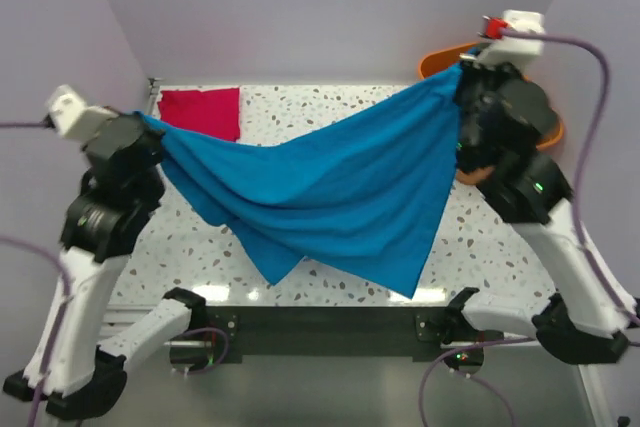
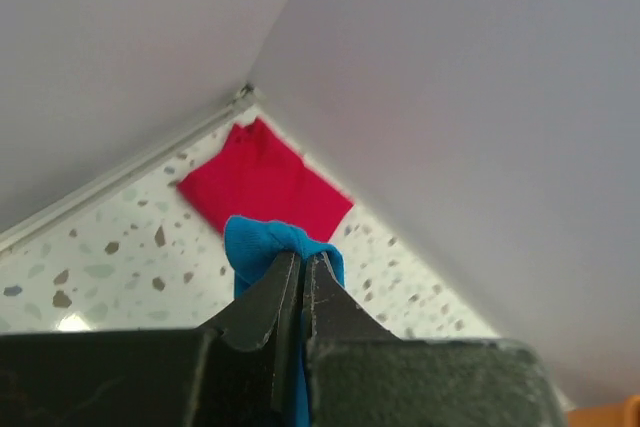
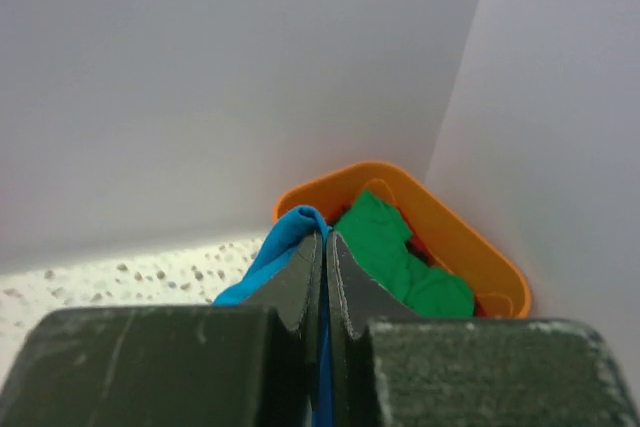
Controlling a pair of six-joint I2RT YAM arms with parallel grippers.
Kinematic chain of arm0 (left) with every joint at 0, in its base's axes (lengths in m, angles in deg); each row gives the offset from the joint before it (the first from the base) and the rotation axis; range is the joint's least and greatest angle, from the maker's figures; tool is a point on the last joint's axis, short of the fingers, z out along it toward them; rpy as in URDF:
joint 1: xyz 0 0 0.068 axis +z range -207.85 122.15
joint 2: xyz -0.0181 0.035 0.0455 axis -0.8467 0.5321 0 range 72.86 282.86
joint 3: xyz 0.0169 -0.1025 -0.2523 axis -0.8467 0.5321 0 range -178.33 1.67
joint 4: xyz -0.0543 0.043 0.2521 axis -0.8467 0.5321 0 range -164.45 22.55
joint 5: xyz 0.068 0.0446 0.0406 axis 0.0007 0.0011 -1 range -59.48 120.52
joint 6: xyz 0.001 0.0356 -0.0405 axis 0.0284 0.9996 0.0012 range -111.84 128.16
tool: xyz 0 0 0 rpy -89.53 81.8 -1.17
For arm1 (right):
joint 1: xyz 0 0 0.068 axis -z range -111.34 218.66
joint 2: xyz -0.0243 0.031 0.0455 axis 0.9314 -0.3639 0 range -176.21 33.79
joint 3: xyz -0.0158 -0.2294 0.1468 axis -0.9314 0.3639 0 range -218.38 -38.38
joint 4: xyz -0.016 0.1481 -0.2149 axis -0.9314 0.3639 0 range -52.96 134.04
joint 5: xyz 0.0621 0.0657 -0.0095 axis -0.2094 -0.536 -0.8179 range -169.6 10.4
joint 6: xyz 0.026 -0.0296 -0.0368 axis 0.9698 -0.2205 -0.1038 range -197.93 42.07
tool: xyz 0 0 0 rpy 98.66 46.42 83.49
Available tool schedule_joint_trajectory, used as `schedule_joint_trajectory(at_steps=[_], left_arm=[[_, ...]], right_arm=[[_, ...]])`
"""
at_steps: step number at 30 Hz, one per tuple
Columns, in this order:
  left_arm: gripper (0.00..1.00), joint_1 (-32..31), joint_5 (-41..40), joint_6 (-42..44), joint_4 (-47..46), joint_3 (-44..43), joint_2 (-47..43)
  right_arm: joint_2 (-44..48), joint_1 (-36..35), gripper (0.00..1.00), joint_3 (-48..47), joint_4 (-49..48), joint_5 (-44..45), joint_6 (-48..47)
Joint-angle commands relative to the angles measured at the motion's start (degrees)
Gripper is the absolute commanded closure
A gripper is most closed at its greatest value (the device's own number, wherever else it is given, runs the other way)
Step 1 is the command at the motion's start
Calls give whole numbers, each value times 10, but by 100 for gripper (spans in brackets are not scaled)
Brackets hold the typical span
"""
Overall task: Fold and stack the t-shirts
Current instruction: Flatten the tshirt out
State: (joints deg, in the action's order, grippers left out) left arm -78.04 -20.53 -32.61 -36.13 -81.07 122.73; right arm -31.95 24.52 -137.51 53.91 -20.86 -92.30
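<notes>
A bright blue t-shirt (image 1: 330,187) hangs stretched in the air between both grippers, sagging over the table's middle. My left gripper (image 1: 148,127) is shut on one corner of the blue t-shirt (image 2: 262,243) at the left. My right gripper (image 1: 462,75) is shut on the other corner (image 3: 292,232) at the right, higher up. A folded crimson red t-shirt (image 1: 201,112) lies flat at the table's back left corner and also shows in the left wrist view (image 2: 265,182). Green t-shirts (image 3: 405,252) lie crumpled in the orange bin (image 3: 470,242).
The orange plastic bin (image 1: 440,59) stands at the back right corner, mostly hidden behind my right arm. The speckled white table (image 1: 330,112) is walled at the back and on both sides. Its near edge (image 1: 320,297) runs along the arm bases.
</notes>
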Motion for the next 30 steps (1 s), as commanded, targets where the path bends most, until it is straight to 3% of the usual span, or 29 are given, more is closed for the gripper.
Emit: schedule_joint_trajectory(at_steps=[1,4,5,6,7,8,9,10,12,13,15,19,23,26,30], left_arm=[[100,79,60,-37,-3,76,104],[96,144,179,7,-106,150,208],[82,154,212,16,-121,152,238],[42,158,227,26,-124,127,299],[23,159,227,29,-121,127,328],[2,161,228,30,-112,91,353],[0,161,228,33,-91,73,390],[0,162,228,34,-80,59,402],[0,161,239,37,-80,62,396],[0,161,246,39,-90,78,383],[0,161,284,39,-123,149,335],[0,156,397,27,-174,294,254],[0,137,485,-4,-217,426,203],[1,118,505,-11,-246,454,195],[17,117,478,-21,-260,448,213]], right_arm=[[-91,155,100,23,83,-183,139],[-185,183,100,93,21,-247,162],[-217,188,100,83,17,-259,173],[-295,197,100,35,32,-285,182],[-333,202,100,34,49,-288,189],[-378,208,98,-40,69,-283,192],[-414,214,88,-81,92,-281,193],[-476,215,66,-121,152,-266,194],[-504,215,43,-197,199,-271,210],[-492,214,23,-192,194,-279,216],[-454,213,1,-113,164,-316,227],[-331,208,1,54,117,-389,282],[-154,187,1,288,69,-429,355],[-86,182,2,414,46,-482,401],[-26,180,1,503,43,-530,424]])
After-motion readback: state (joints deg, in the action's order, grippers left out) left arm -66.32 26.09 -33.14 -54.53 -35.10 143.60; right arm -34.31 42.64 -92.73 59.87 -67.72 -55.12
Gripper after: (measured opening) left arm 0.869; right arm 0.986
